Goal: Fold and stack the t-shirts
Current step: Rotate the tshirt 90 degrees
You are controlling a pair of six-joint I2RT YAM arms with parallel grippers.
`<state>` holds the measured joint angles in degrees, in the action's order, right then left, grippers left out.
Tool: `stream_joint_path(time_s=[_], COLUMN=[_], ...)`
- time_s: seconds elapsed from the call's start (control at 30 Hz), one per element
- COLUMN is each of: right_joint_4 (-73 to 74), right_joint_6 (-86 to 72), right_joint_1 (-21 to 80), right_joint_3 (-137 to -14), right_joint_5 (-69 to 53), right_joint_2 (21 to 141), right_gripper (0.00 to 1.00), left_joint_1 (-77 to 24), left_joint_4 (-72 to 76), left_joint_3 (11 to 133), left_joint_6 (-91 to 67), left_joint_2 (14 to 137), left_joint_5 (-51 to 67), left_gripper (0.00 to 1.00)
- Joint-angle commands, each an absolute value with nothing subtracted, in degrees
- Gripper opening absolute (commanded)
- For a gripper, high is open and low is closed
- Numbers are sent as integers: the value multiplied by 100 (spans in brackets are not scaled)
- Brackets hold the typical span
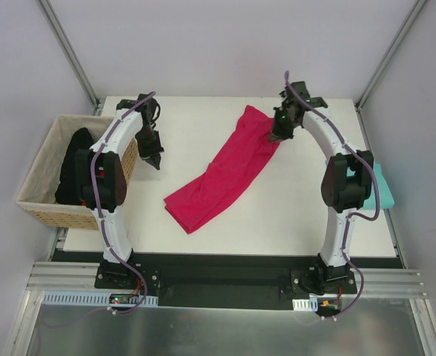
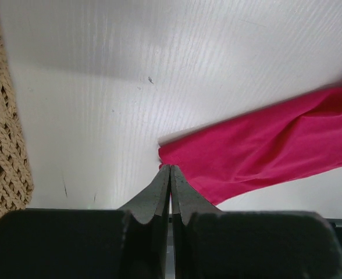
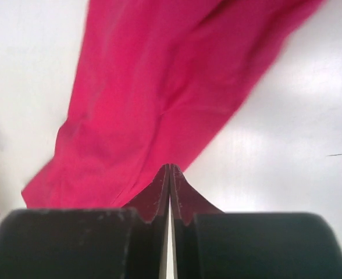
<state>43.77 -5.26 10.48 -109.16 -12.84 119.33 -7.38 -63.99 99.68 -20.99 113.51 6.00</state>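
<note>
The crimson-pink t-shirt point(image 1: 225, 170) lies as a long, loosely folded strip running diagonally across the table point(image 1: 307, 222). My right gripper point(image 1: 276, 136) is shut, and its tips hover above the shirt's far right edge point(image 3: 159, 104), where they hold no cloth. The left gripper point(image 1: 153, 159) hangs shut and empty above bare table, left of the shirt. In the left wrist view its tips point(image 2: 170, 167) point at the shirt's near end point(image 2: 264, 151) and stay clear of it. A teal t-shirt point(image 1: 382, 187) lies at the table's right edge, partly behind the right arm.
A woven wicker basket point(image 1: 38, 174) stands off the table's left edge with dark cloth point(image 1: 76, 165) in it, close to the left arm. Its weave point(image 2: 2, 145) fills the left wrist view's left side. Frame posts rise at both far corners.
</note>
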Motion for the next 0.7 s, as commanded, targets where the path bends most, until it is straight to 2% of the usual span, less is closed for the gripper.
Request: stream_joint_path(time_s=[0.0, 0.13, 0.3, 0.67], right_joint_4=[4509, 4518, 4360, 3982], right_joint_6=[-703, -949, -1283, -1687], right_joint_1=[2002, 2915, 3549, 3990], right_joint_3=[-10407, -10318, -10082, -8878], right_joint_5=[-1441, -1503, -1503, -1353], right_joint_2=[11768, 12005, 12094, 11804], right_gripper=[1, 1, 1, 1], left_joint_1=[-677, -677, -677, -677], left_joint_4=[-6170, -6161, -6161, -6161], left_joint_3=[10011, 10177, 10344, 10362], left_joint_6=[-1960, -1951, -1934, -1855], left_joint_2=[10995, 10943, 10837, 10442], left_joint_5=[729, 878, 949, 975], left_gripper=[0, 0, 0, 0])
